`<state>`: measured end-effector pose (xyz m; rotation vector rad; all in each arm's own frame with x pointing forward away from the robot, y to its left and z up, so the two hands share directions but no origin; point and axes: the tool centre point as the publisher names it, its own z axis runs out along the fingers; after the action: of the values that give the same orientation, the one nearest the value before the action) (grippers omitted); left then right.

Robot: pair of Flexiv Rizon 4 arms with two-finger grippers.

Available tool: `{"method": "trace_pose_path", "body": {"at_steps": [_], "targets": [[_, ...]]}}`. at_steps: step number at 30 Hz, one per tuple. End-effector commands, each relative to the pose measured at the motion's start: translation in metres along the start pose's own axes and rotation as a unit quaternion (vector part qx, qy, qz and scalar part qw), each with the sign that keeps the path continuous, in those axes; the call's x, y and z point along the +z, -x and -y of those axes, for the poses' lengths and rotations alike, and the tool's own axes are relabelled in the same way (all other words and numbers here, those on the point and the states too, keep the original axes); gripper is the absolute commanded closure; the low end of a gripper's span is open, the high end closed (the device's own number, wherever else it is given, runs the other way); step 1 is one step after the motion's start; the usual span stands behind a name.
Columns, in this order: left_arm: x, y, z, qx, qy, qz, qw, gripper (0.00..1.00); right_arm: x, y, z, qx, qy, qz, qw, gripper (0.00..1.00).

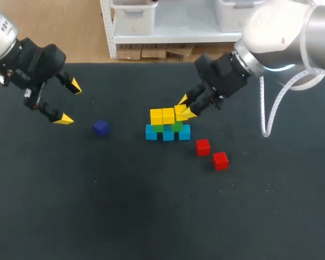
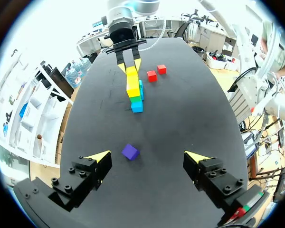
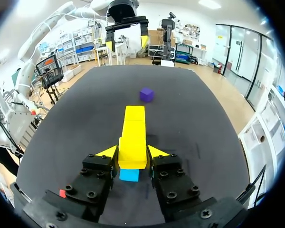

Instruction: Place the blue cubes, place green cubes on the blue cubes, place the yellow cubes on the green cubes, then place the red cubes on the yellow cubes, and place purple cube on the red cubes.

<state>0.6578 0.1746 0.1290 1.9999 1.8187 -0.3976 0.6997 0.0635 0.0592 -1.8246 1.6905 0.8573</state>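
On the matte black counter (image 1: 151, 211), three blue cubes (image 1: 168, 134) sit in a row, with green cubes (image 1: 176, 127) on them and a row of yellow cubes (image 1: 156, 116) on top. The right hand (image 1: 185, 106) pinches the end yellow cube (image 1: 180, 112) by two flat faces. The left hand (image 1: 67, 102) hangs spread, well apart from the stack, with the purple cube (image 1: 101, 128) lying nearer it. Two smooth red cubes (image 1: 202, 147) lie loose beside the stack.

We see a matt, cloth-like table cover (image 1: 124, 206), smooth, plastic-looking yellow cubes (image 1: 168, 115), and glossy white casing on our right arm (image 1: 281, 27).
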Motion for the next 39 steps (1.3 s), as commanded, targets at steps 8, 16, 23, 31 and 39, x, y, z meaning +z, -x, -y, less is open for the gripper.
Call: {"method": "trace_pose_path", "body": {"at_steps": [8,16,23,31,39], "targets": [[0.0006,-0.0014,-0.0012,0.002,-0.001,0.002,1.000,0.00,0.0017,0.0008,-0.0018,-0.001,-0.002,-0.002,1.000,1.00],[0.0006,-0.0014,-0.0012,0.002,-0.001,0.002,1.000,0.00,0.0027,0.0002,-0.0022,-0.001,0.000,-0.001,1.000,1.00],[0.0006,-0.0014,-0.0012,0.002,-0.001,0.002,1.000,0.00,0.0027,-0.0007,-0.0017,-0.001,-0.001,-0.001,1.000,1.00],[0.0006,-0.0014,-0.0012,0.002,-0.001,0.002,1.000,0.00,0.0030,-0.0017,-0.0019,-0.001,0.000,-0.001,1.000,1.00],[0.0006,-0.0014,-0.0012,0.002,-0.001,0.002,1.000,0.00,0.0029,-0.0021,-0.0017,-0.001,-0.004,0.001,1.000,1.00]]}}
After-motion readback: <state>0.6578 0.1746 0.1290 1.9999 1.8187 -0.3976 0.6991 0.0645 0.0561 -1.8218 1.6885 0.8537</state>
